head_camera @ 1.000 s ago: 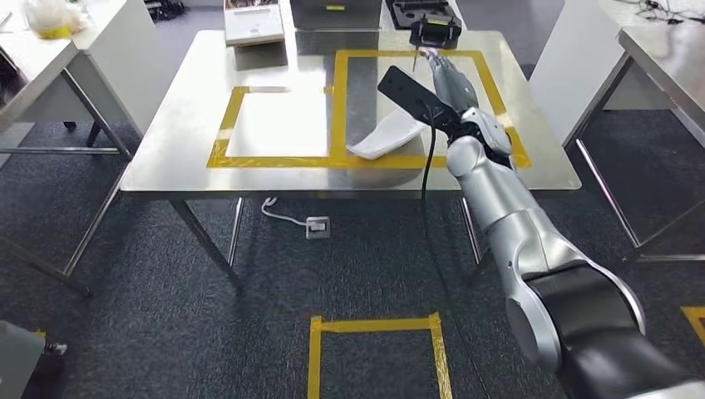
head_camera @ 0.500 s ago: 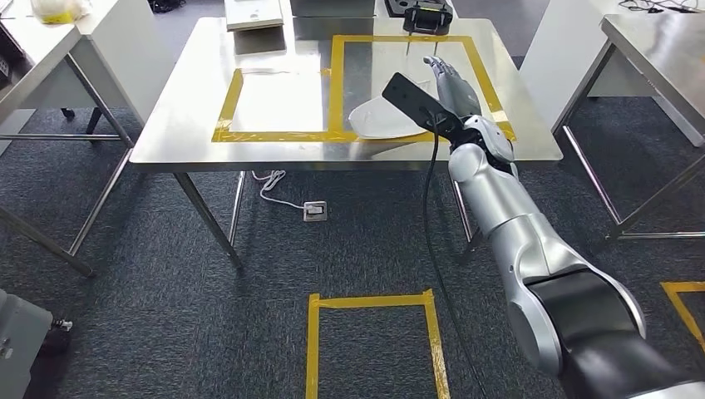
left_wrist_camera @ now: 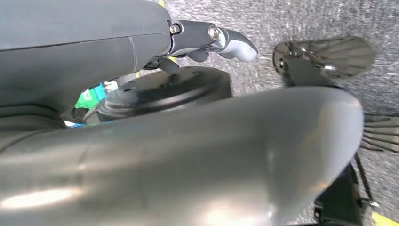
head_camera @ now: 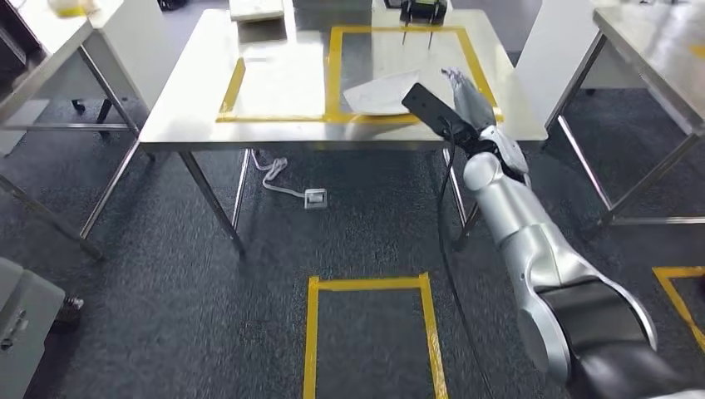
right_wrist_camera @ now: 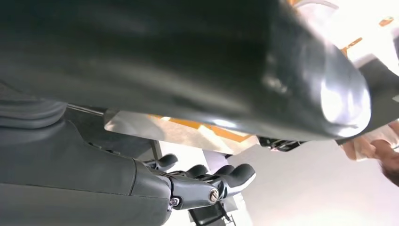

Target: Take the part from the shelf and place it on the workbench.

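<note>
- Nearest to me, a yellow tape square (head_camera: 372, 332) marks the carpet in front of the robot, and a white power strip (head_camera: 315, 198) lies on the floor under the counter's near edge.
- The left robot hand (left_wrist_camera: 214, 40) hangs low over the carpet. So little of it shows past the arm that I cannot tell whether it is released or clenched.
- The right robot hand (head_camera: 470, 93) is released, its fingers stretched out and holding nothing. It sits above the near right corner of the counter (head_camera: 191, 116).
- A second ago that hand was reaching further in, right over the part. It has since drawn back toward the near edge, and the whole scene has slid in the robot's view, so I judge the robot itself is moving off.
- The part (head_camera: 381, 91), a white curved sheet, lies on the counter inside the larger yellow tape frame (head_camera: 334, 71), at its near side, apart from the hand.
- To my eye the placing is done, and only the retreat is left.
- At the far edge stand a black device (head_camera: 420, 10) and a white box (head_camera: 256, 8).
- I can read no brand, label or writing anywhere.
</note>
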{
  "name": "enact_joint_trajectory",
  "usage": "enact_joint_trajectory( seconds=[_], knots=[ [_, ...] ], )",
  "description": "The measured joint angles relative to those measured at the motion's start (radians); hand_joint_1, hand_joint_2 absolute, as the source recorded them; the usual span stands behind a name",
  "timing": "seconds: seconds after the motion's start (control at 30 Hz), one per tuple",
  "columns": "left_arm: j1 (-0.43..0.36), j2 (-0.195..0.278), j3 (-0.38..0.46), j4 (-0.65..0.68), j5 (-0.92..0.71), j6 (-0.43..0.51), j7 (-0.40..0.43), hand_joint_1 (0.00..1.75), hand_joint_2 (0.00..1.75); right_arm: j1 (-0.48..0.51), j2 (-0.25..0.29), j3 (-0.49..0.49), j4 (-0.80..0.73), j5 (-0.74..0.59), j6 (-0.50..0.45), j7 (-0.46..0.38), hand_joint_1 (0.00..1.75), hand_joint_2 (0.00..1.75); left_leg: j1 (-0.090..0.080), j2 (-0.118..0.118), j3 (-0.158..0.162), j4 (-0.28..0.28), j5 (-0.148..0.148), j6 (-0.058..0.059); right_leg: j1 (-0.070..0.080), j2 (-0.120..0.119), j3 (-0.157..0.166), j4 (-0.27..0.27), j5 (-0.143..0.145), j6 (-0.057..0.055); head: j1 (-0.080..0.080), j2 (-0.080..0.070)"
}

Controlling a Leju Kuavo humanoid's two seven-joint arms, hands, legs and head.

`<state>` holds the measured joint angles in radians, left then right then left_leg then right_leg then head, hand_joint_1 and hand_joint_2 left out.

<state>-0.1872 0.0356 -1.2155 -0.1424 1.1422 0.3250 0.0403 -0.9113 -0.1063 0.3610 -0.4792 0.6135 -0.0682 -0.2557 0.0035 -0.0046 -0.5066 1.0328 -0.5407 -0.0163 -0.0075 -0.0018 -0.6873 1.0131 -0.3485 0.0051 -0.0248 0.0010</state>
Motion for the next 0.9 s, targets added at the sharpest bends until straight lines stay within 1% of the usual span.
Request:
enact_joint_trajectory(
  seconds=[0.03, 0.07, 0.1, 0.13, 0.17, 0.2, 0.23, 0.27, 0.3, 0.33, 0.37, 0.4, 0.43, 0.47, 0.5, 0.53, 0.57, 0.6, 0.63, 0.67, 0.7, 0.73, 0.77, 0.8, 0.83, 0.87, 0.9],
  knots=[
    [0.001, 0.0, 0.0, 0.0, 0.0, 0.0, 0.0, 0.0, 0.0, 0.006, -0.003, -0.002, 0.0, -0.003, -0.002, -0.004, 0.0, 0.0, -0.003, -0.001, -0.001, -0.01, 0.001, 0.009, -0.001, 0.0, 0.0, -0.004, 0.009, 0.007, 0.0, 0.0],
    [0.003, -0.001, -0.001, 0.0, 0.0, 0.0, 0.0, 0.0, 0.0, 0.013, -0.006, -0.003, 0.0, -0.006, -0.003, -0.007, 0.0, 0.0, -0.002, 0.001, -0.008, -0.011, 0.01, 0.018, -0.002, 0.0, -0.001, -0.007, 0.016, 0.013, -0.001, 0.0],
    [0.004, -0.001, -0.003, 0.0, 0.001, 0.0, 0.0, 0.0, 0.0, 0.022, -0.01, -0.005, 0.0, -0.008, -0.003, -0.008, 0.0, 0.0, -0.001, 0.003, -0.014, -0.013, 0.02, 0.027, -0.003, 0.001, -0.006, -0.004, 0.007, 0.02, -0.001, 0.0],
    [0.005, -0.001, -0.004, 0.001, 0.001, 0.0, -0.001, 0.0, 0.0, 0.03, -0.014, -0.008, 0.0, -0.01, -0.004, -0.009, 0.0, 0.0, 0.001, 0.005, -0.023, -0.016, 0.034, 0.036, -0.005, 0.002, -0.015, 0.017, -0.023, 0.025, 0.0, 0.0],
    [0.006, -0.002, -0.005, 0.001, 0.001, 0.0, -0.001, 0.0, 0.0, 0.037, -0.018, -0.012, 0.0, -0.012, -0.004, -0.009, 0.0, 0.0, 0.003, 0.007, -0.036, -0.017, 0.049, 0.043, -0.006, 0.003, -0.03, 0.057, -0.072, 0.03, 0.0, 0.0],
    [0.007, -0.002, -0.007, 0.001, 0.0, 0.0, -0.001, 0.0, 0.0, 0.044, -0.021, -0.015, 0.0, -0.015, -0.004, -0.008, 0.0, 0.0, 0.002, 0.008, -0.05, -0.017, 0.063, 0.046, -0.006, 0.003, -0.046, 0.118, -0.131, 0.035, 0.0, 0.0],
    [0.009, -0.003, -0.008, 0.001, -0.001, 0.0, 0.0, 0.0, 0.0, 0.051, -0.024, -0.017, 0.0, -0.018, -0.004, -0.008, 0.0, 0.0, 0.001, 0.008, -0.067, -0.016, 0.076, 0.048, -0.007, 0.003, -0.061, 0.187, -0.178, 0.038, 0.0, 0.0],
    [0.01, -0.003, -0.009, 0.001, -0.002, 0.0, 0.0, 0.0, 0.0, 0.059, -0.026, -0.019, 0.001, -0.02, -0.004, -0.007, 0.0, 0.0, 0.001, 0.008, -0.082, -0.015, 0.087, 0.049, -0.007, 0.003, -0.069, 0.248, -0.202, 0.041, 0.001, 0.0],
    [0.011, -0.004, -0.01, 0.001, -0.002, 0.0, 0.0, 0.0, 0.0, 0.069, -0.028, -0.019, 0.003, -0.023, -0.004, -0.006, 0.0, 0.0, 0.001, 0.009, -0.098, -0.013, 0.099, 0.048, -0.007, 0.003, -0.064, 0.285, -0.201, 0.041, 0.001, 0.0],
    [0.011, -0.004, -0.012, 0.001, -0.003, 0.0, 0.0, 0.0, 0.0, 0.078, -0.03, -0.02, 0.005, -0.025, -0.004, -0.006, 0.0, 0.0, 0.001, 0.009, -0.114, -0.01, 0.109, 0.047, -0.007, 0.003, -0.043, 0.286, -0.18, 0.041, 0.001, 0.0],
    [0.011, -0.004, -0.013, 0.001, -0.003, 0.0, 0.0, 0.0, 0.0, 0.084, -0.032, -0.02, 0.007, -0.027, -0.004, -0.005, 0.0, 0.0, 0.001, 0.009, -0.13, -0.006, 0.119, 0.045, -0.007, 0.003, -0.005, 0.252, -0.155, 0.039, 0.001, 0.0],
    [0.011, -0.004, -0.014, 0.001, -0.004, 0.0, -0.001, 0.0, 0.0, 0.088, -0.034, -0.02, 0.008, -0.028, -0.004, -0.005, 0.0, 0.0, 0.001, 0.009, -0.144, -0.002, 0.127, 0.041, -0.007, 0.003, 0.046, 0.189, -0.144, 0.035, 0.001, 0.0],
    [0.01, -0.004, -0.014, 0.001, -0.004, 0.0, -0.002, 0.0, 0.0, 0.09, -0.036, -0.021, 0.009, -0.03, -0.005, -0.005, 0.0, 0.0, -0.001, 0.009, -0.155, 0.002, 0.135, 0.037, -0.004, 0.003, 0.097, 0.116, -0.149, 0.03, 0.001, 0.0],
    [0.01, -0.004, -0.014, 0.0, -0.004, 0.0, -0.003, 0.0, 0.0, 0.093, -0.037, -0.025, 0.01, -0.033, -0.005, -0.005, 0.0, 0.0, -0.002, 0.009, -0.161, 0.004, 0.143, 0.031, -0.001, 0.004, 0.134, 0.059, -0.158, 0.023, 0.0, 0.0],
    [0.009, -0.004, -0.015, 0.0, -0.004, 0.0, -0.004, 0.0, 0.0, 0.097, -0.04, -0.03, 0.013, -0.036, -0.007, -0.004, 0.0, 0.0, -0.002, 0.008, -0.163, 0.003, 0.151, 0.025, 0.001, 0.005, 0.154, 0.023, -0.171, 0.016, 0.0, 0.0],
    [0.009, -0.004, -0.015, 0.0, -0.004, 0.0, -0.005, 0.0, 0.0, 0.103, -0.042, -0.035, 0.017, -0.039, -0.008, -0.003, 0.0, 0.0, -0.002, 0.007, -0.163, -0.001, 0.16, 0.018, 0.005, 0.005, 0.159, 0.008, -0.171, 0.008, 0.001, 0.0],
    [0.009, -0.003, -0.015, 0.0, -0.004, 0.0, -0.006, 0.0, 0.0, 0.11, -0.044, -0.041, 0.022, -0.043, -0.01, -0.002, 0.0, 0.0, -0.001, 0.006, -0.163, -0.006, 0.169, 0.011, 0.004, 0.004, 0.154, 0.007, -0.162, -0.001, 0.001, 0.0],
    [0.009, -0.003, -0.015, 0.0, -0.004, 0.0, -0.006, 0.0, 0.0, 0.117, -0.045, -0.045, 0.028, -0.045, -0.01, -0.001, 0.0, 0.0, 0.0, 0.004, -0.167, -0.005, 0.165, 0.005, 0.002, 0.003, 0.15, 0.002, -0.152, -0.009, 0.001, 0.0],
    [0.01, -0.002, -0.015, 0.001, -0.004, 0.0, -0.005, 0.0, 0.0, 0.124, -0.045, -0.049, 0.034, -0.048, -0.01, 0.0, 0.0, 0.0, 0.0, 0.003, -0.175, 0.008, 0.144, -0.001, 0.0, 0.001, 0.143, -0.003, -0.139, -0.018, 0.0, 0.0],
    [0.011, -0.001, -0.016, 0.001, -0.004, 0.0, -0.004, 0.0, 0.0, 0.132, -0.045, -0.054, 0.039, -0.051, -0.009, 0.002, 0.0, 0.0, 0.001, 0.002, -0.187, 0.04, 0.104, -0.007, -0.003, 0.0, 0.133, -0.007, -0.125, -0.025, 0.0, 0.0],
    [0.011, -0.001, -0.016, 0.001, -0.004, 0.0, -0.003, 0.0, 0.0, 0.142, -0.045, -0.059, 0.045, -0.056, -0.005, 0.004, 0.0, 0.0, 0.002, 0.002, -0.202, 0.093, 0.051, -0.012, -0.003, 0.0, 0.122, -0.008, -0.112, -0.029, -0.001, 0.0],
    [0.011, -0.001, -0.016, 0.001, -0.003, 0.0, -0.002, 0.0, 0.0, 0.154, -0.045, -0.065, 0.052, -0.063, 0.0, 0.009, 0.0, 0.0, 0.004, 0.002, -0.216, 0.158, 0.003, -0.017, -0.003, 0.0, 0.107, -0.008, -0.1, -0.031, -0.001, 0.0],
    [0.011, -0.001, -0.016, 0.001, -0.002, 0.0, -0.001, 0.0, 0.0, 0.17, -0.045, -0.072, 0.062, -0.07, 0.009, 0.016, 0.0, 0.0, 0.004, 0.002, -0.223, 0.218, -0.027, -0.021, -0.002, -0.001, 0.092, -0.008, -0.087, -0.031, -0.001, 0.0],
    [0.011, -0.001, -0.016, 0.001, -0.001, 0.0, -0.001, 0.0, 0.0, 0.19, -0.045, -0.079, 0.073, -0.078, 0.018, 0.026, 0.0, 0.0, 0.005, 0.002, -0.22, 0.257, -0.034, -0.024, -0.002, -0.001, 0.078, -0.007, -0.076, -0.03, -0.001, 0.0],
    [0.012, -0.001, -0.017, 0.001, 0.0, 0.0, 0.0, 0.0, 0.0, 0.212, -0.044, -0.086, 0.085, -0.087, 0.025, 0.037, 0.0, 0.0, 0.005, 0.002, -0.203, 0.264, -0.02, -0.025, -0.002, -0.003, 0.064, -0.006, -0.066, -0.028, -0.001, 0.0],
    [0.011, -0.001, -0.017, 0.001, 0.0, 0.0, 0.0, 0.0, 0.0, 0.236, -0.043, -0.095, 0.097, -0.098, 0.033, 0.051, 0.0, 0.0, 0.006, 0.002, -0.168, 0.236, 0.005, -0.024, -0.002, -0.004, 0.051, -0.004, -0.056, -0.026, -0.001, 0.0],
    [0.011, -0.001, -0.018, 0.001, 0.001, 0.0, 0.0, 0.0, 0.0, 0.262, -0.042, -0.104, 0.108, -0.11, 0.037, 0.066, 0.0, 0.0, 0.006, 0.002, -0.121, 0.18, 0.024, -0.021, -0.002, -0.005, 0.039, -0.002, -0.047, -0.022, -0.001, 0.0]
  ],
)
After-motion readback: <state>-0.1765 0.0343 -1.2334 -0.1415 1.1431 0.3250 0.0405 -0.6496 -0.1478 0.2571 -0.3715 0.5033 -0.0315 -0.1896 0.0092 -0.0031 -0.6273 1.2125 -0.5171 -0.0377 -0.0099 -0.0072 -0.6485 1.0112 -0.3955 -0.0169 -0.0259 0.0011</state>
